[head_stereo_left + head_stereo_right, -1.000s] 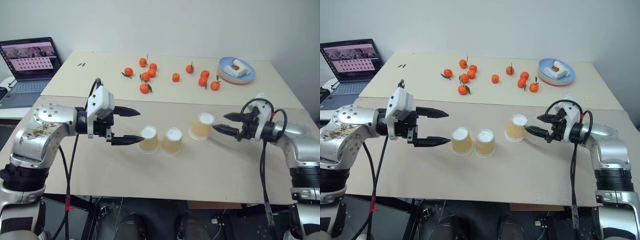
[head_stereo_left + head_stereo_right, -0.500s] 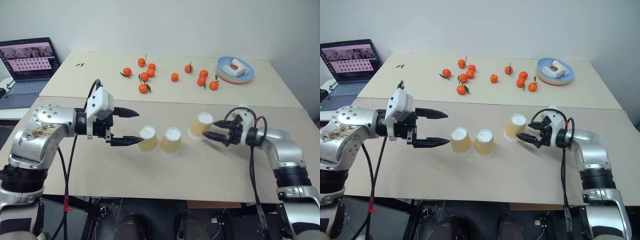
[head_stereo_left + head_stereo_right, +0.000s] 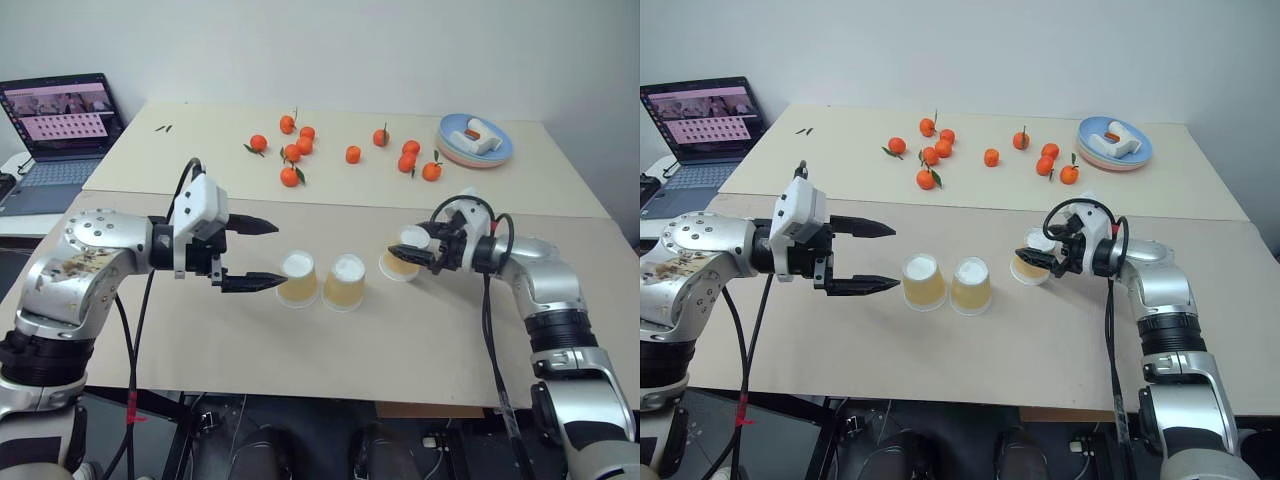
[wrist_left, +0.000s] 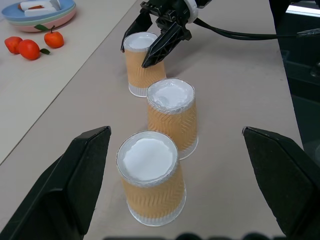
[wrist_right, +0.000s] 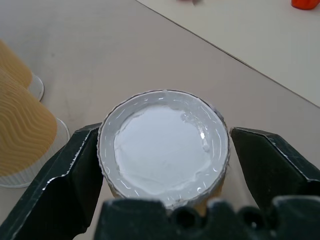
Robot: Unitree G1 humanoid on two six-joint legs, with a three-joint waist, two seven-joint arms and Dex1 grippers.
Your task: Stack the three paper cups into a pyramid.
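Your right gripper is spread wide around the third cup, one finger on each side, and it covers most of that cup, so you can't tell if the pads actually touch. The other two cups stand upside down, touching, just left of it. Your left gripper hangs wide open and empty left of them.

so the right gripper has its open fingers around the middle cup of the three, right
Not the middle one. The right gripper has its open fingers around the end cup, the one standing apart from the other two cups, as the left wrist view shows.
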